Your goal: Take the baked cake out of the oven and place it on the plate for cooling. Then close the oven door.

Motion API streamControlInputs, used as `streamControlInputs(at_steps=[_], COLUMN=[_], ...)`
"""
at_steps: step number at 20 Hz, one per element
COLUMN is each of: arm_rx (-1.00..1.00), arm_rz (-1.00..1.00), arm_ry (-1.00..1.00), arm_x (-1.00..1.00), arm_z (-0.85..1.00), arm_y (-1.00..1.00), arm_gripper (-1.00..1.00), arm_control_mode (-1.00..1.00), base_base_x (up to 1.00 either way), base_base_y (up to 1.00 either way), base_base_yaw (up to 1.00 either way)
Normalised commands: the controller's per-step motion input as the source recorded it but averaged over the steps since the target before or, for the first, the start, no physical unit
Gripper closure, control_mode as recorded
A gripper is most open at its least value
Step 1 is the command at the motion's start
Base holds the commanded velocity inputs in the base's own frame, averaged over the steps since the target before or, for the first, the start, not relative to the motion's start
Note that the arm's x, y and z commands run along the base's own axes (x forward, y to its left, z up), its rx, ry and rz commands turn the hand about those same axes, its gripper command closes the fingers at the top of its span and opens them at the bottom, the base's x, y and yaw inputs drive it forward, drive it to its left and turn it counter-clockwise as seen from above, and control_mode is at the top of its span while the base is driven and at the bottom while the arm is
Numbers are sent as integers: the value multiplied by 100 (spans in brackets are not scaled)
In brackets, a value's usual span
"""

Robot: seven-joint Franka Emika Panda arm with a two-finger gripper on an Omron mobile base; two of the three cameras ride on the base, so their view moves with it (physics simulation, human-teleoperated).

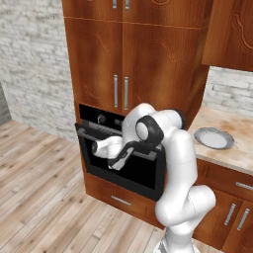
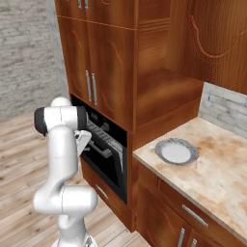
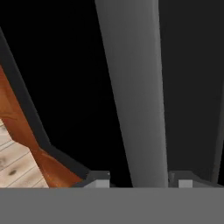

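While at oven door (image 1: pixel 123 165) | handle (image 3: pixel 139 96) between tool (image 3: pixel 142 179) tips

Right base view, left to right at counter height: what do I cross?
Robot arm → oven door, ajar, with its bar handle → wood surround → plate on the counter → brick backsplash.

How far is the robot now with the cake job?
Early stage. Done: the oven door stands slightly ajar. In hand: the gripper is at the door's bar handle, one finger on each side, jaws apart, not clamped. Left: open the door fully, take out the cake, place it on the plate, which lies bare on the counter, then close the door.
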Motion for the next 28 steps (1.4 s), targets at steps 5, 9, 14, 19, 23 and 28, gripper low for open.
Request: streamControlInputs(at_steps=[5, 9, 14, 19, 23, 28], arm_rx=[0, 0, 0, 0, 0, 6], arm_rz=[0, 0, 0, 0, 0, 0], arm_ry=[18, 24, 24, 21, 16, 8], arm_x=[-27, -24, -27, -33, -36, -39], arm_z=[-39, -33, -33, -34, -36, -20], arm_y=[34, 34, 34, 33, 34, 35], arm_gripper=[100, 100, 100, 100, 100, -100], arm_control_mode=[-100, -100, -100, -100, -100, -100], base_base_x=[0, 0, 0, 0, 0, 0], base_base_y=[0, 0, 0, 0, 0, 0], base_base_yaw=[0, 0, 0, 0, 0, 0])
